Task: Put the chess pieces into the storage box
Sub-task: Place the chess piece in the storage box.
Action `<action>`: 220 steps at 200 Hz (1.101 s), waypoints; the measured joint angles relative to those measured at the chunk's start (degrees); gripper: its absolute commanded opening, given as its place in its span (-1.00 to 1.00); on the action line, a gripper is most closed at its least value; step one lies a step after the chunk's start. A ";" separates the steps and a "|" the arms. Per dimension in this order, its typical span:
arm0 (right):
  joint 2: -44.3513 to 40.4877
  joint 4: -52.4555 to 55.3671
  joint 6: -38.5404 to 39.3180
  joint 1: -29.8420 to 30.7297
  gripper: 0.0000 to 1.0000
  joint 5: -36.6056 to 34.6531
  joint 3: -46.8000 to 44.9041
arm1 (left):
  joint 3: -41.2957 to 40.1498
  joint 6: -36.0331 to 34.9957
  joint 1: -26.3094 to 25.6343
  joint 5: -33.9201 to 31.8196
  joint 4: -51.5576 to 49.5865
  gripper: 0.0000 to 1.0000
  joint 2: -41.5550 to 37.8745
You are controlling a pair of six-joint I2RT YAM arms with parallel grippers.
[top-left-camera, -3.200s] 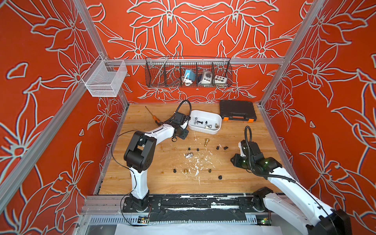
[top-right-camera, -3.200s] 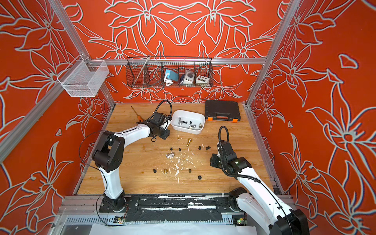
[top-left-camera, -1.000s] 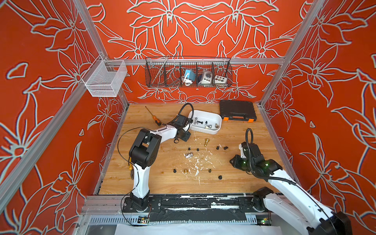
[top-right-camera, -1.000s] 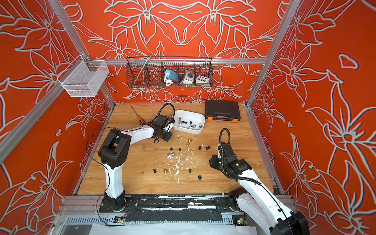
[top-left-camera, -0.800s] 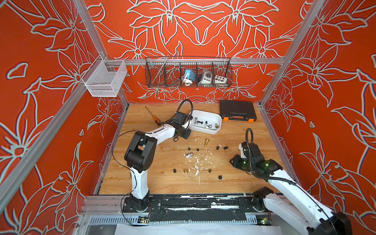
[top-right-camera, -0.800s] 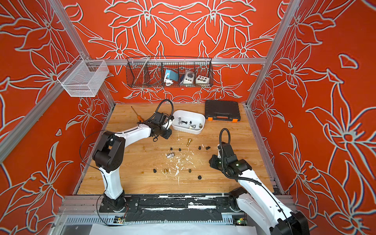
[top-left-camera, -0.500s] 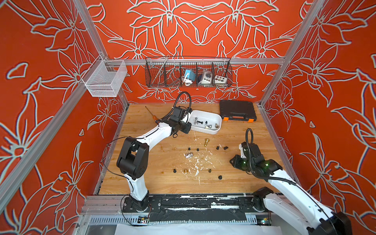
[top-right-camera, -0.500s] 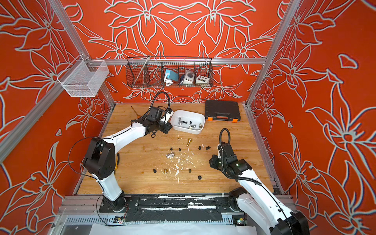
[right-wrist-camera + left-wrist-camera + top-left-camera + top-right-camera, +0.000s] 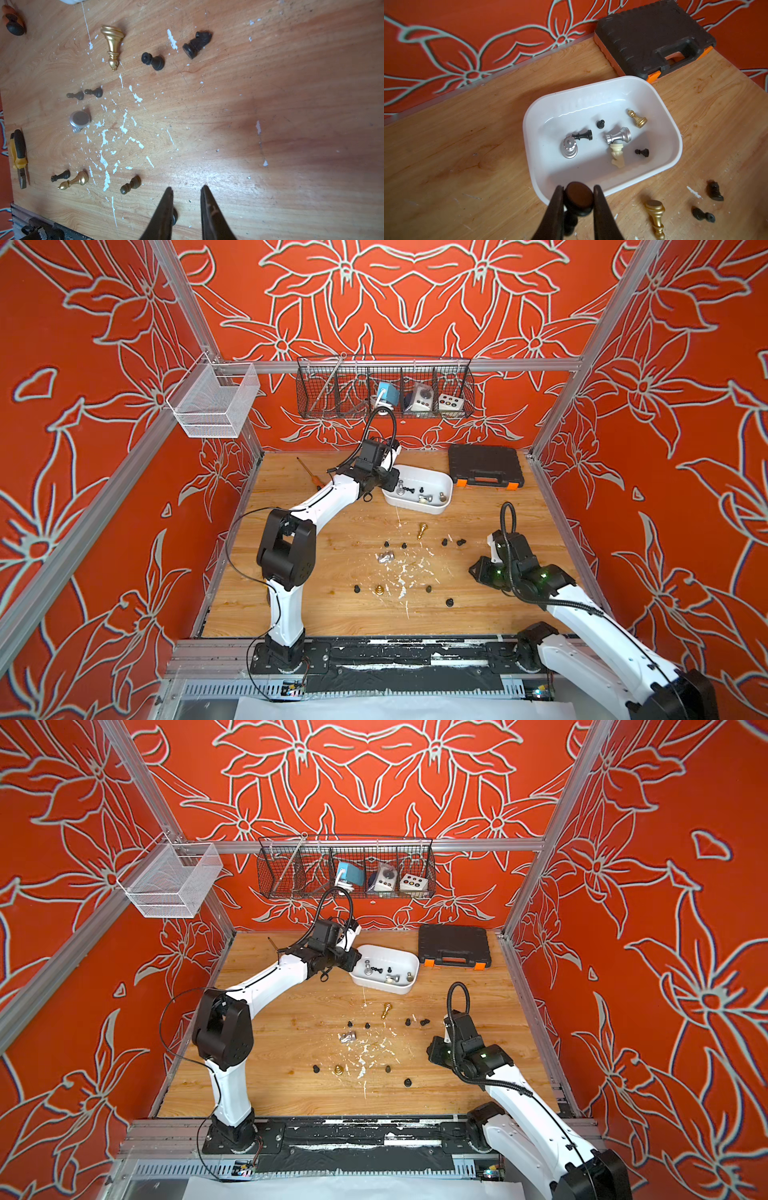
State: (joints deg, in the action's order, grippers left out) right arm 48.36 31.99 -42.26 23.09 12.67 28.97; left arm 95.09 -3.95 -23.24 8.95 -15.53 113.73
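Observation:
The white storage box (image 9: pixel 415 508) (image 9: pixel 384 988) stands at the back of the wooden table and holds several chess pieces, among them a silver one (image 9: pixel 618 136), a gold pawn (image 9: pixel 637 119) and a cream one (image 9: pixel 617 154). My left gripper (image 9: pixel 578 187) (image 9: pixel 385 481) hovers at the box's left end, shut on a black chess piece (image 9: pixel 578 200). More chess pieces lie on the table: a gold bishop (image 9: pixel 422 530), a silver piece (image 9: pixel 386 558), a gold pawn (image 9: pixel 379 590) and several black pawns. My right gripper (image 9: pixel 187 187) (image 9: pixel 477 570) is open and low over bare wood, with a small dark piece (image 9: pixel 175 216) beside one finger.
A black toolcase (image 9: pixel 484 466) sits right of the box, an orange-handled screwdriver (image 9: pixel 309 475) to its left. Yellow pliers (image 9: pixel 18 153) lie near the left arm's base. A dark wire basket (image 9: pixel 384 389) and a white mesh basket (image 9: pixel 212 406) hang on the walls. White paint flecks mark the table's middle.
The left gripper has risen from the table left of the box and moved back to the box's left end with the black piece in it. The right arm has stayed put.

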 measured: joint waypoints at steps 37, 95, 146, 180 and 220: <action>0.09 0.79 0.37 0.00 -0.48 -0.02 0.04 | 5.44 0.92 0.00 -0.07 -0.11 -0.64 5.95; -0.02 2.58 0.85 0.00 -0.49 -0.04 0.22 | 12.79 1.73 0.00 -1.16 0.09 -0.63 13.03; -0.04 3.41 0.98 0.00 -0.49 -0.04 0.50 | 16.85 2.56 0.02 -1.81 0.85 -0.61 18.34; -0.04 3.69 1.01 0.00 -0.49 -0.04 0.87 | 17.68 2.69 0.04 -2.32 1.90 -0.61 20.11; -0.04 3.69 1.07 0.00 -0.50 -0.09 1.09 | 18.84 2.69 0.04 -2.95 3.19 -0.59 21.79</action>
State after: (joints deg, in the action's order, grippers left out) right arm 48.31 35.68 -41.19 23.09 12.58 30.06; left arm 113.93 -1.26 -23.20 6.00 -12.34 135.52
